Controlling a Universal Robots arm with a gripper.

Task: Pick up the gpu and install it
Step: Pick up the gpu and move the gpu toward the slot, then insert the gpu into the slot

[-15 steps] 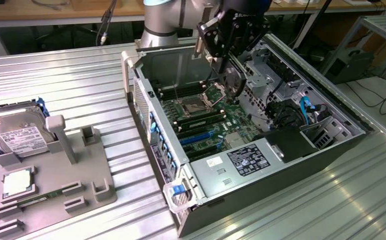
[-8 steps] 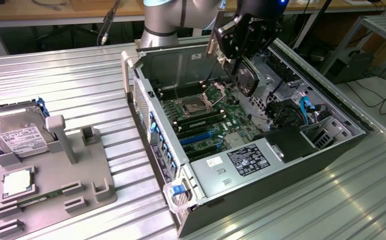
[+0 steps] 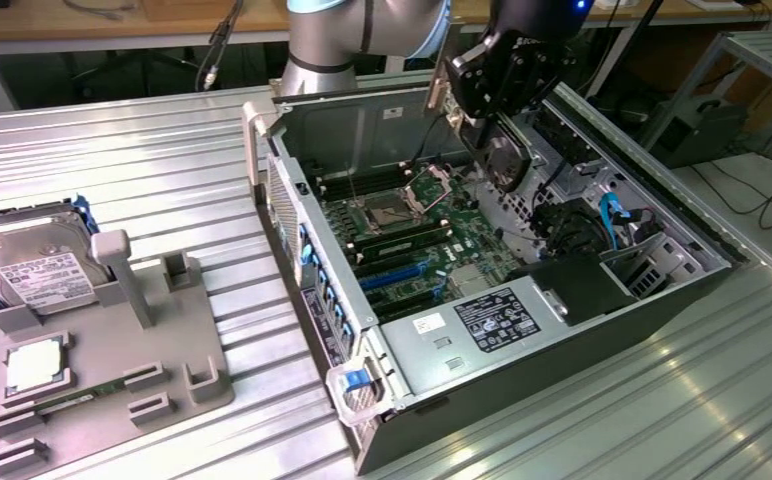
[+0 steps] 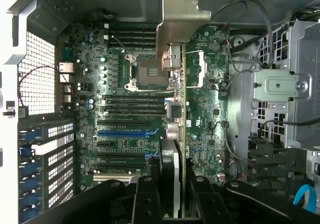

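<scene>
- Exterior view: the hand (image 3: pixel 506 75) hangs over the open case (image 3: pixel 293 205), which lies on its side on the counter (image 3: pixel 119 140).
- The hand is partly closed and clamps the gpu (image 3: pixel 504 150). The card is in the air above the board (image 3: pixel 413 230), clear of it, with its bracket (image 3: pixel 436 95) toward the case's far wall.
- Step in hand, as judged: pick-up is done; the gpu is being carried to the board and is not seated.
- Wrist view: 2 fingers (image 4: pixel 145 199) pinch the gpu (image 4: pixel 179 134), seen edge-on, with its bracket (image 4: pixel 180 9) at the far end.
- The card crosses over the socket (image 4: pixel 150 72), apart from the blue slot (image 4: pixel 125 132).
- Judgement: seating calls for the card's edge parallel to a slot and directly over it, the bracket at the rear opening, then a straight, even press.
</scene>
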